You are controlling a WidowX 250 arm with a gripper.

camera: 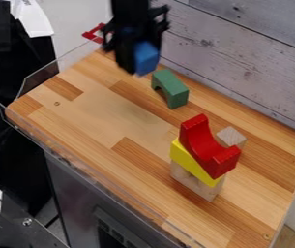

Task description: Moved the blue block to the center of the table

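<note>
At the top of the camera view, the black gripper (135, 57) hangs above the far left part of the wooden table (98, 109). It is shut on the blue block (146, 58), which is held up off the surface, behind and left of the green arch block. The block's upper part is partly covered by the gripper.
A green arch block (170, 88) stands near the back wall. Toward the right, a red curved block (205, 147) rests on a yellow block (189, 162) over a wooden one (204, 190), with a wooden cube (231, 136) behind. Clear guards line the left and front edges.
</note>
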